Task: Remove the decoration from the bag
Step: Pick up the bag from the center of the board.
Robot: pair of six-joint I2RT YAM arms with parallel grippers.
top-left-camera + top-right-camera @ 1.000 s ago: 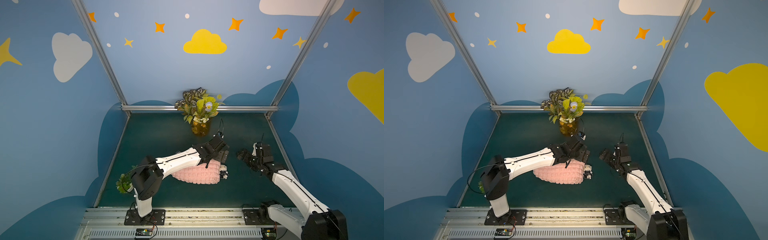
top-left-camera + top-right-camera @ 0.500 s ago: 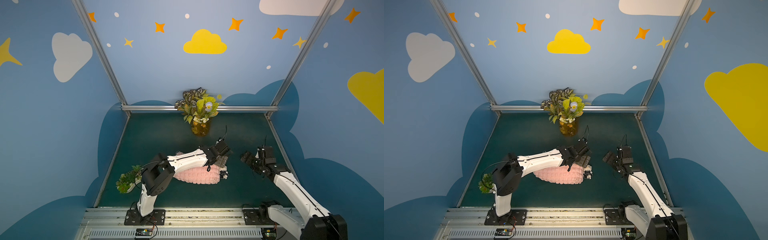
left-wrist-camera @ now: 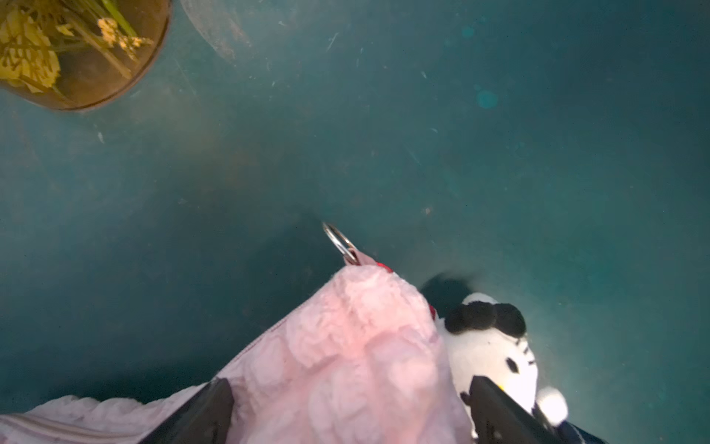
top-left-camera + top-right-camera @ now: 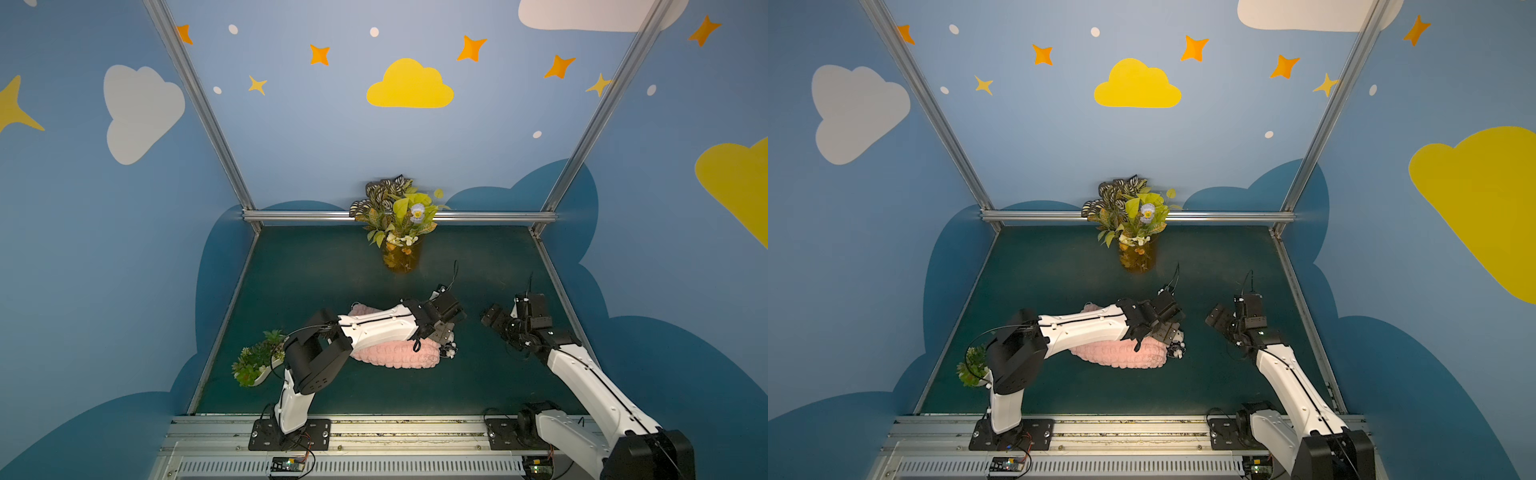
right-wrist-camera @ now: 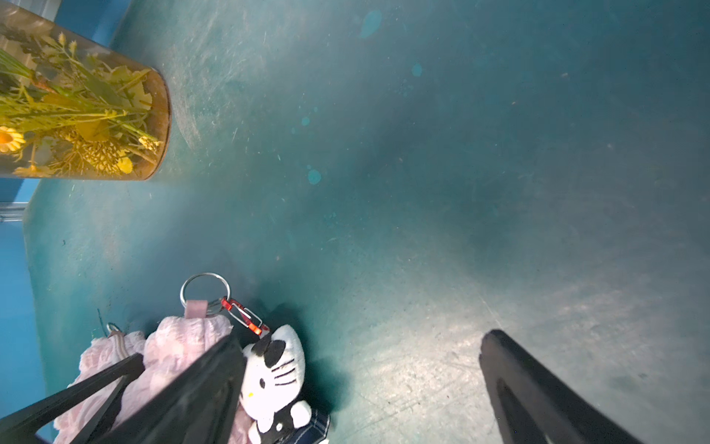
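The pink puffy bag (image 4: pixel 395 358) (image 4: pixel 1121 356) lies flat on the green table in both top views. The decoration (image 4: pixel 449 351) (image 4: pixel 1177 350), a small white plush cat with a black bow, lies against its right end. A red clip (image 5: pixel 246 316) joins it to the bag's metal ring (image 5: pixel 204 288). My left gripper (image 4: pixel 443 333) (image 3: pixel 353 407) is open, its jaws straddling the bag's (image 3: pixel 345 365) end, one jaw beside the decoration (image 3: pixel 491 353). My right gripper (image 4: pixel 493 320) (image 5: pixel 365 396) hangs open to the right of the decoration (image 5: pixel 274 378), holding nothing.
An amber vase of foliage (image 4: pixel 401 259) stands at the back middle of the table. A small potted plant (image 4: pixel 257 365) sits at the front left, beside the left arm's elbow. Metal frame rails run along the table's back and sides.
My left gripper has come down and forward onto the bag's right end, and its elbow has swung right. The right gripper has shifted slightly nearer the front.
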